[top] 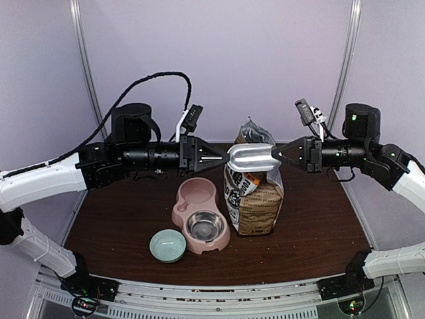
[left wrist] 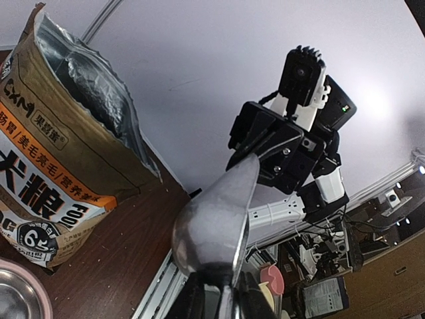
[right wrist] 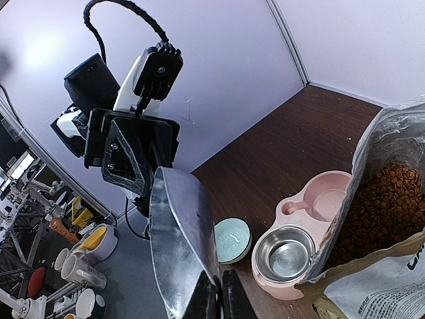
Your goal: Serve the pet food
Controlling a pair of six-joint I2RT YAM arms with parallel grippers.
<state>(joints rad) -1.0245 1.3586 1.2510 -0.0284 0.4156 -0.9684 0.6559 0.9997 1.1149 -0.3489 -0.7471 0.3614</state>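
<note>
Left claw point(top: 224, 158) still closing and right claw point(top: 275, 153) clenched on metal scoop point(top: 251, 158), pet food point(right wrist: 382, 199) below in open bag point(top: 255, 199).

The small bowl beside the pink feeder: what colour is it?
The small bowl is pale mint green; top view shows it best.

Brown table point(top: 312, 226) bears paper bag point(top: 255, 203), pink double bowl point(top: 180, 211), small green bowl point(top: 167, 245).
</note>
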